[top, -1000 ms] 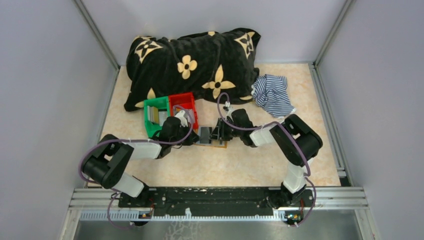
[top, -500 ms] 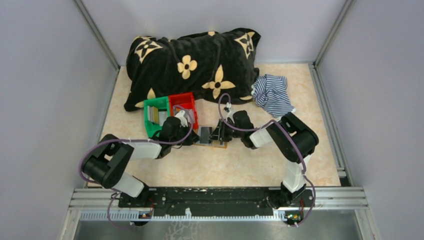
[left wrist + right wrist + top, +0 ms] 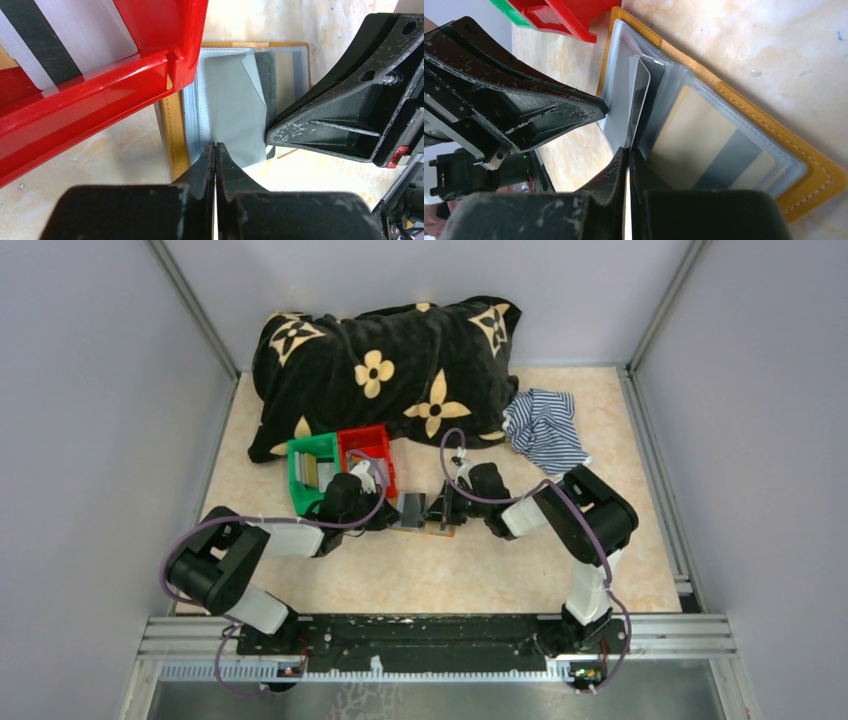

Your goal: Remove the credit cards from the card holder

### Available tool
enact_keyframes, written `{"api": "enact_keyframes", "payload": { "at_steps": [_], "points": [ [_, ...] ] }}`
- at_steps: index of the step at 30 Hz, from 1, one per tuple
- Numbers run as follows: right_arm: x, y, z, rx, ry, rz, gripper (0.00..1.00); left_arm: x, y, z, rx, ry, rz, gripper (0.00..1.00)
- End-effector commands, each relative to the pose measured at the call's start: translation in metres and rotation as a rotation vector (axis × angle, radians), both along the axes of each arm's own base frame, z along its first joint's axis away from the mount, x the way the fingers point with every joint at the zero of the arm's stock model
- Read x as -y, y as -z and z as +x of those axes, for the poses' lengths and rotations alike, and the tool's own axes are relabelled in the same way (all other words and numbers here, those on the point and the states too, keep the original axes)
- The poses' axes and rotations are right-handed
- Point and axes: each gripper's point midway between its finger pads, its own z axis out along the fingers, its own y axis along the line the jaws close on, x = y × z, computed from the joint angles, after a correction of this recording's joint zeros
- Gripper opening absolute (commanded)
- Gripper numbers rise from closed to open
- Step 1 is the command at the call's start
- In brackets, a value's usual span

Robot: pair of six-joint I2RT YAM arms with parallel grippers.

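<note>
The tan-orange card holder (image 3: 438,531) lies open on the table between both arms, its grey-blue pocket panels facing up (image 3: 227,90). My left gripper (image 3: 215,146) is shut, pinching the near edge of a grey pocket panel. From the opposite side, my right gripper (image 3: 628,150) is shut on the end of a thin whitish credit card (image 3: 640,95) that stands on edge out of the pockets. A yellowish card with a grey stripe (image 3: 709,145) sits inside a clear pocket. In the top view the left gripper (image 3: 392,515) and right gripper (image 3: 437,510) nearly meet.
A red bin (image 3: 366,455) and a green bin (image 3: 313,468) stand just left of the holder; the red one (image 3: 125,75) holds a white card with a black stripe (image 3: 75,35). A black flowered blanket (image 3: 385,365) fills the back, and a striped cloth (image 3: 545,428) lies back right.
My right gripper's jaws have come together on the card and the right hand has edged slightly right. The left arm has held still.
</note>
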Motion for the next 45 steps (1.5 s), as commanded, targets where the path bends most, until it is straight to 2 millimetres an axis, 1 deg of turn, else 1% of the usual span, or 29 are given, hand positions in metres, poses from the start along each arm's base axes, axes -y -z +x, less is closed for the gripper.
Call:
{"api": "enact_keyframes", "payload": {
  "at_steps": [1, 12, 15, 16, 17, 18, 19, 22, 24, 26, 27, 31, 34, 36, 39, 41, 45],
  "points": [
    [0.006, -0.015, 0.005, 0.048, -0.001, 0.036, 0.00, -0.018, 0.038, -0.026, -0.134, -0.002, 0.101, 0.00],
    [0.025, -0.019, 0.010, 0.076, 0.031, -0.014, 0.00, -0.017, 0.038, -0.025, -0.142, -0.005, 0.099, 0.00],
    [0.035, -0.023, 0.012, 0.095, 0.044, -0.036, 0.00, -0.016, 0.033, -0.025, -0.132, -0.003, 0.091, 0.00],
    [0.039, -0.025, 0.013, 0.105, 0.055, -0.047, 0.00, -0.016, 0.030, -0.024, -0.128, -0.004, 0.088, 0.02],
    [0.043, -0.028, 0.015, 0.119, 0.063, -0.059, 0.00, -0.016, 0.026, -0.024, -0.122, -0.004, 0.082, 0.07],
    [0.048, -0.032, 0.016, 0.133, 0.067, -0.072, 0.00, -0.014, 0.019, -0.022, -0.109, -0.003, 0.072, 0.18],
    [0.052, -0.035, 0.017, 0.144, 0.068, -0.083, 0.00, -0.012, 0.013, -0.020, -0.098, 0.000, 0.063, 0.27],
    [0.062, -0.043, 0.018, 0.164, 0.076, -0.099, 0.00, -0.004, -0.011, -0.016, -0.054, 0.031, 0.018, 0.45],
    [0.067, -0.054, 0.020, 0.186, 0.081, -0.093, 0.00, 0.006, -0.030, -0.016, -0.025, 0.077, -0.028, 0.54],
    [0.069, -0.068, 0.020, 0.217, 0.077, -0.067, 0.00, 0.018, -0.054, -0.019, 0.009, 0.144, -0.090, 0.59],
    [0.070, -0.074, 0.020, 0.231, 0.076, -0.053, 0.00, 0.023, -0.069, -0.021, 0.036, 0.178, -0.127, 0.60],
    [0.063, -0.101, 0.011, 0.268, 0.031, 0.029, 0.00, 0.036, -0.114, -0.026, 0.143, 0.257, -0.234, 0.61],
    [0.058, -0.120, 0.003, 0.293, -0.005, 0.094, 0.00, 0.038, -0.132, -0.028, 0.209, 0.275, -0.273, 0.62],
    [0.056, -0.128, -0.001, 0.302, -0.018, 0.119, 0.00, 0.039, -0.137, -0.027, 0.229, 0.284, -0.286, 0.60],
    [0.052, -0.142, -0.010, 0.310, -0.056, 0.177, 0.00, 0.043, -0.137, -0.026, 0.228, 0.294, -0.302, 0.54],
    [0.049, -0.150, -0.015, 0.314, -0.071, 0.208, 0.00, 0.045, -0.136, -0.026, 0.220, 0.302, -0.317, 0.52],
    [0.044, -0.156, -0.022, 0.316, -0.091, 0.234, 0.00, 0.048, -0.138, -0.026, 0.221, 0.299, -0.356, 0.48]
  ]
}}
